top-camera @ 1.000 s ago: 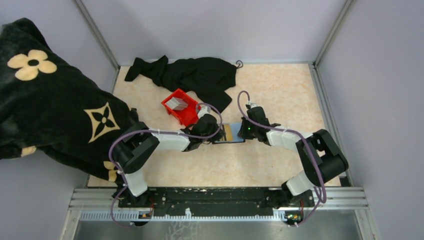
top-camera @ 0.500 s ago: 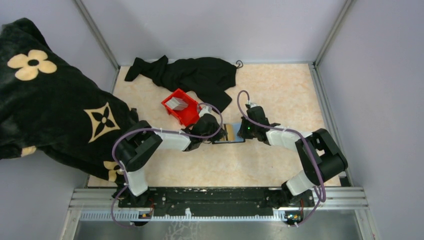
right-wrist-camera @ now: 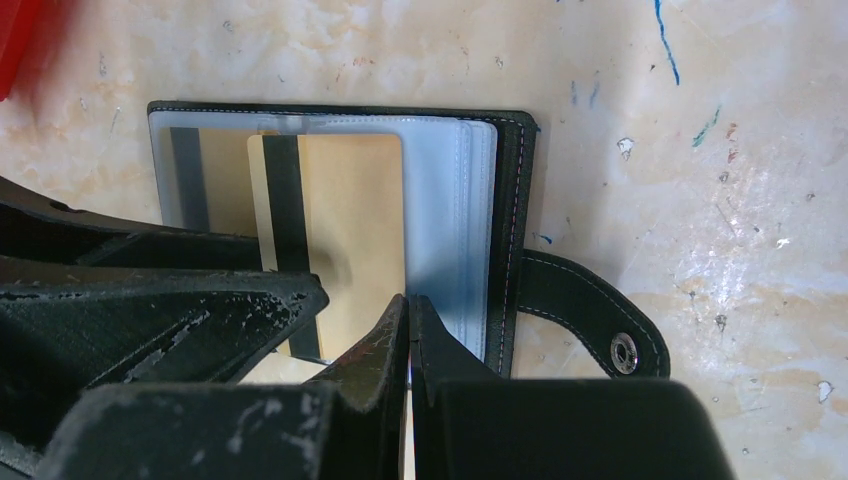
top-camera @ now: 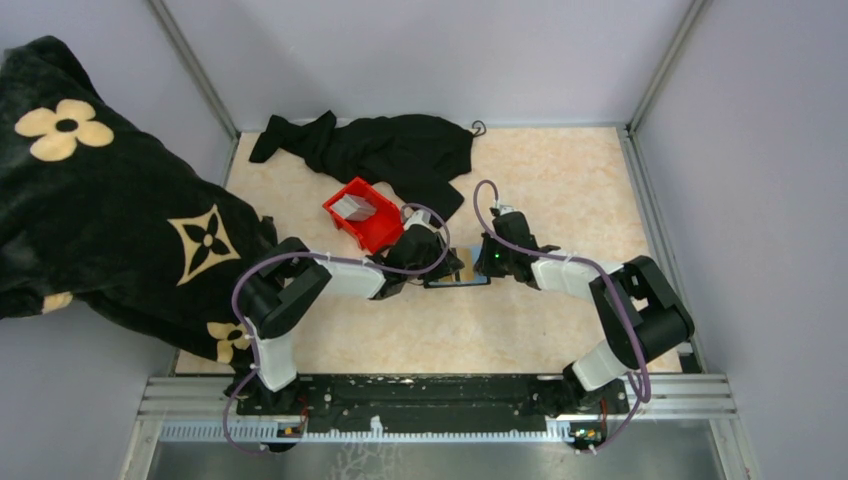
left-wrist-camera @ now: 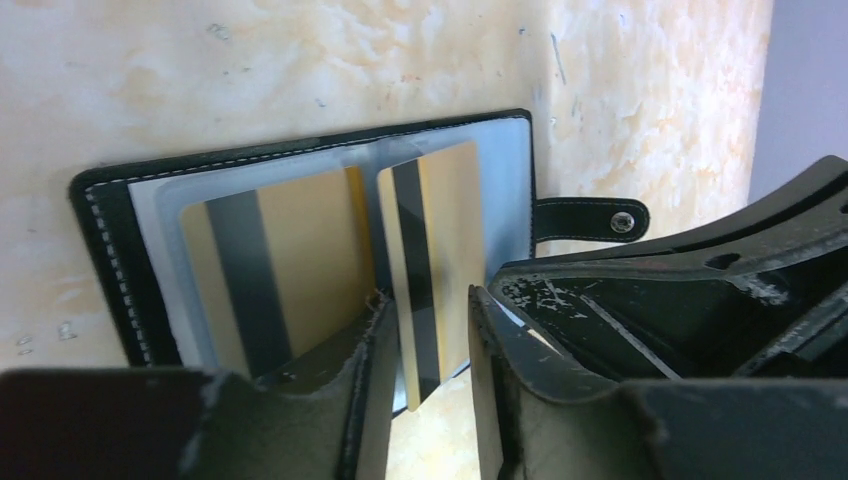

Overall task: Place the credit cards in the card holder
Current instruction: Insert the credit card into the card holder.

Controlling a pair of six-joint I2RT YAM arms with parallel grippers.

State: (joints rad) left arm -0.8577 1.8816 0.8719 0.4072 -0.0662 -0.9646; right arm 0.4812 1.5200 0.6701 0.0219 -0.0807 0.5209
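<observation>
Lying open and flat between the two grippers: card holder (left-wrist-camera: 100, 230), clear sleeves up, snap strap (left-wrist-camera: 590, 218) sticking out of its side. Sitting partway in one of the card holder's sleeves: gold card (left-wrist-camera: 440, 220), black stripe showing. Lying fully in the neighbouring sleeve: second gold card (left-wrist-camera: 300, 250). Hovering over the gold card's outer end: left gripper (left-wrist-camera: 428, 300), jaws parted, card end in the gap, not looking pinched. Meeting the card holder's sleeve stack: right gripper (right-wrist-camera: 408, 300), jaws closed tight; pinching a sleeve or only touching, cannot tell. Lying well apart from the card holder, in the red bin (top-camera: 378, 232): grey-white cards (top-camera: 352, 207). Judging the cards light, thin, stiff and slick; best taking by a short end and pushing lengthwise. Judging the sleeves floppy, likely buckling. Reading no brand, label or writing anywhere.
</observation>
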